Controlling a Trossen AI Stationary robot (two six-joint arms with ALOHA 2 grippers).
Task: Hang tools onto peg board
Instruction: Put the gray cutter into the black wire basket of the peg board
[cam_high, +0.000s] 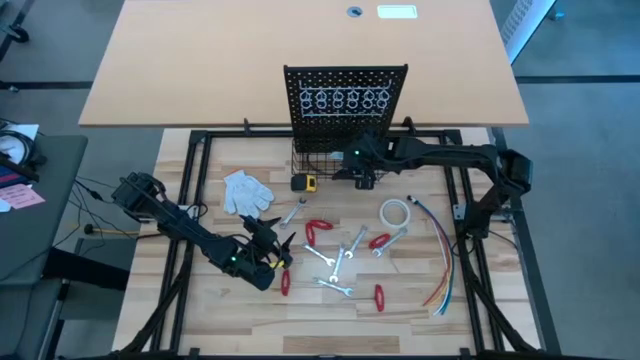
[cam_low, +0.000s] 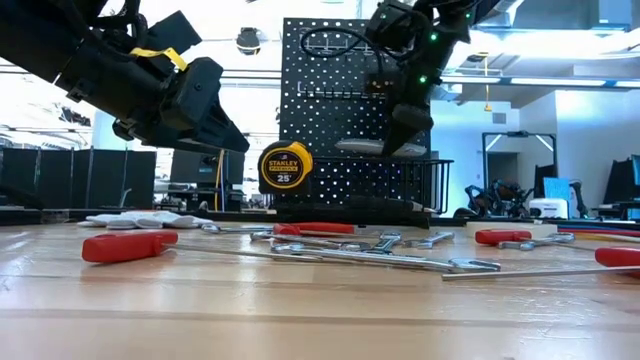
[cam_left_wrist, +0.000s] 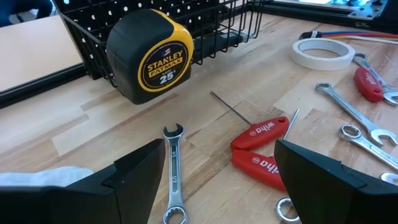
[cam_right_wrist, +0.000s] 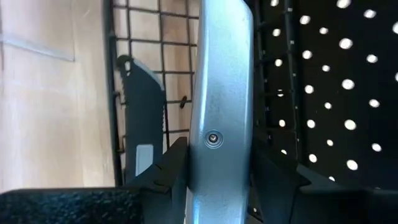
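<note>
- Tools (cam_high: 335, 262) lie scattered across the wooden desk (cam_high: 420, 300): slim silver wrenches and red-handled drivers spread between the two arms, none of them on the ring hooks (cam_high: 345, 99).
- Peg board (cam_high: 345, 85) stands upright at the far edge of the desk, its black wire basket (cam_high: 318, 162) at the base.
- Right hand (cam_right_wrist: 217, 155) hovers over the basket, its fingers clamped on a silver-grey metal tool (cam_right_wrist: 221, 93); the upper end of this tool is cut off in the wrist view, so its kind is hard to make out.
- Inside the basket, a dark grey toothed piece (cam_right_wrist: 144, 106) lies on the wire floor; what it is cannot be told.
- Left hand (cam_left_wrist: 217, 177) hangs low over the near-left desk with fingers spread wide and nothing between them; a wrench (cam_left_wrist: 173, 171) and two red handles (cam_left_wrist: 258, 146) lie just beyond them.
- A yellow tape measure (cam_left_wrist: 149, 56) sits beside the basket, touching its wire wall.
- A white glove (cam_high: 245, 190), a tape roll (cam_high: 396, 212) and coloured wires (cam_high: 445, 260) also rest on the desk.
</note>
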